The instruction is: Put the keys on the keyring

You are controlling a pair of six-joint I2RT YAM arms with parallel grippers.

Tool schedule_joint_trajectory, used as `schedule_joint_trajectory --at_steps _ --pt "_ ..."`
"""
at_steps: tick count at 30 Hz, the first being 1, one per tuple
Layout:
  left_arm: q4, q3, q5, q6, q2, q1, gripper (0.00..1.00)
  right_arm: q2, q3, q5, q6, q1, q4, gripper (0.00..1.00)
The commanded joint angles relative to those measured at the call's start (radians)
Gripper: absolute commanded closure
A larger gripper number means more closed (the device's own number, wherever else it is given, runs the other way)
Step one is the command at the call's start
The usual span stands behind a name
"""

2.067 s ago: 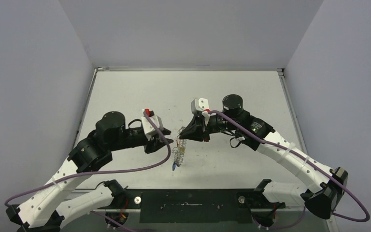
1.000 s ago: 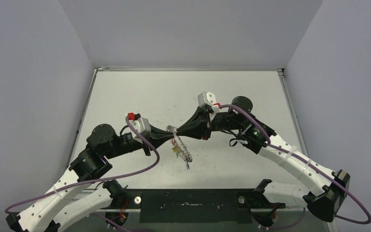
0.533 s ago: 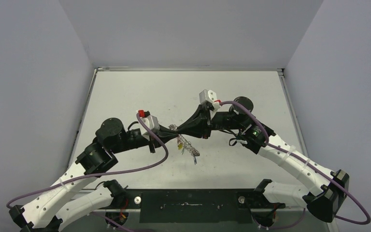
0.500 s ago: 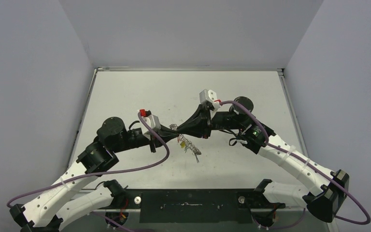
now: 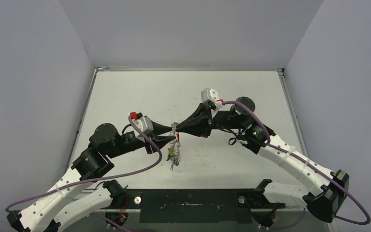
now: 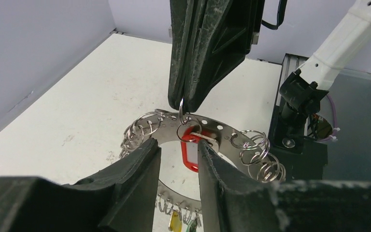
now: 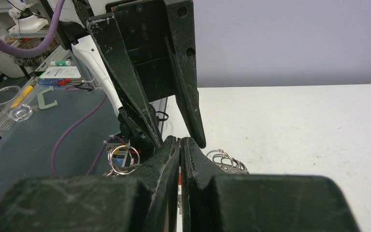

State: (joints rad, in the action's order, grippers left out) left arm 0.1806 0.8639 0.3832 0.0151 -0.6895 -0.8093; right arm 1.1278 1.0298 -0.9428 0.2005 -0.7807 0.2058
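The keyring [image 5: 175,144], a flat grey ring edged with wire loops, hangs on edge above the table's middle. My right gripper [image 5: 178,129] is shut on a wire loop at its top [image 6: 182,107]. Just below, a key with a red tag [image 6: 190,155] hangs on a loop inside the ring [image 6: 224,131]. My left gripper [image 6: 176,145] is open, its fingertips in front of the ring, below its upper rim, the red tag against the right finger [image 6: 207,154]. A small blue tag [image 5: 172,166] dangles at the ring's bottom. In the right wrist view my shut gripper [image 7: 179,141] hides the ring.
Yellow [image 6: 172,223] and green [image 6: 190,227] tags hang from the ring's lower loops. The white table [image 5: 125,92] has grey walls on three sides and a black bar [image 5: 188,205] along the near edge. The right arm's base [image 6: 294,121] stands behind the ring.
My left gripper has opened and let go, drawing back slightly left. The keyring has swung from a slant to hanging straight down from my right gripper, which has hardly moved.
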Motion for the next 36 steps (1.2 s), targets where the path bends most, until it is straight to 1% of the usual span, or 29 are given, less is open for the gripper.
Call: schedule_joint_trajectory --at_steps 1,7,14,20,22,24,30,32,33,36 --pt "-0.089 0.001 -0.045 -0.058 0.016 -0.002 0.68 -0.016 0.027 0.003 0.007 -0.008 0.108 1.0" --pt "-0.135 0.023 -0.029 -0.063 -0.023 -0.003 0.72 -0.016 0.026 0.001 0.008 -0.008 0.107 1.0" --pt "-0.199 0.033 0.032 -0.073 -0.064 -0.003 0.78 -0.016 0.024 0.002 0.003 -0.008 0.102 1.0" --pt "-0.218 0.032 0.033 -0.081 -0.06 -0.002 0.79 -0.023 0.022 0.004 -0.021 -0.008 0.073 1.0" --pt "-0.219 0.032 0.039 -0.08 -0.057 -0.002 0.86 -0.025 0.021 0.007 -0.023 -0.008 0.07 1.0" --pt "-0.213 0.033 0.052 -0.079 -0.058 -0.002 1.0 -0.025 0.023 0.007 -0.023 -0.008 0.07 1.0" --pt "-0.182 0.046 0.032 -0.083 -0.049 -0.002 1.0 -0.029 0.028 0.013 -0.043 -0.008 0.042 1.0" --pt "-0.13 0.063 0.018 -0.083 -0.048 -0.002 1.0 -0.031 0.037 0.019 -0.06 -0.008 0.012 1.0" --pt "-0.104 0.078 0.013 -0.081 -0.05 -0.003 1.0 -0.032 0.044 0.023 -0.076 -0.008 -0.012 0.93" --pt "0.0 0.138 0.009 -0.052 -0.069 -0.004 1.0 -0.043 0.072 0.048 -0.153 -0.006 -0.103 0.65"
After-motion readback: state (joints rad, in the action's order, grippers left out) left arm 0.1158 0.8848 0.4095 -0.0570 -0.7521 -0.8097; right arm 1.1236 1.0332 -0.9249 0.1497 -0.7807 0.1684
